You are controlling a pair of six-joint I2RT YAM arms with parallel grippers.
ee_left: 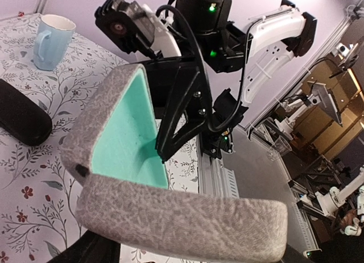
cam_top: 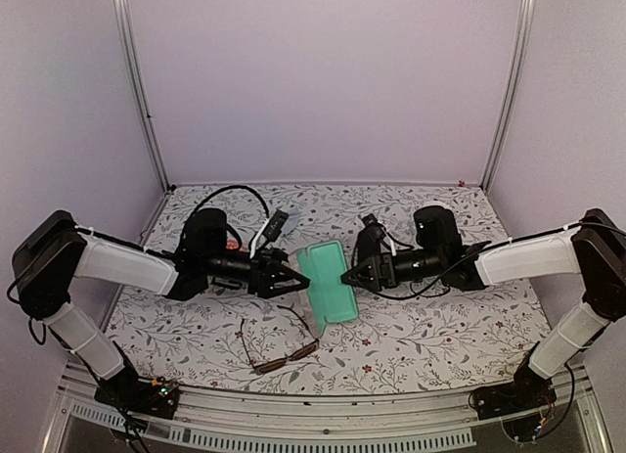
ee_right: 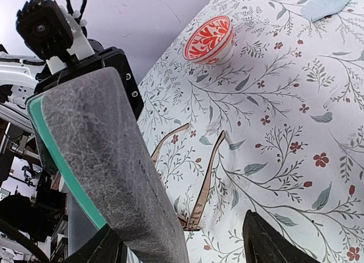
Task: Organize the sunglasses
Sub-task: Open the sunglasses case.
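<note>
1. Closest to my bases, the brown sunglasses [cam_top: 284, 355] lie on the flowered table [cam_top: 440, 336]. The temples are unfolded and point away from me, toward the case. The front bar runs roughly left to right, slightly slanted.
2. That pair sits on the near side of both claws and a little to the left of the case. My left claw [cam_top: 293, 277] is the nearer one, though it is busy.
3. The left claw appears clenched on the lower half of the grey case [cam_top: 328, 292] (its wrist view hides most of the fingers under the shell). The case is held open and tilted off the table. What I can see of its teal lining is bare, with no glasses in it.
4. My right claw [cam_top: 344, 275] is spread. One finger rests against the teal inside of the lid and the other stands well clear of the grey outside, so I am propping the lid, not yet gripping it.
5. As I judge it, the right claw is not free either: it is closing on the case. It would have to back out of the lid, then come down toward me and leftward, closing across the thin front bar.
6. Farther off are a black oval case [ee_left: 20, 118], which is shut, a pale blue mug [ee_left: 51, 41] and a red patterned bowl [ee_right: 209, 40] (I cannot see into it). I find the pink-red pair in no view.
</note>
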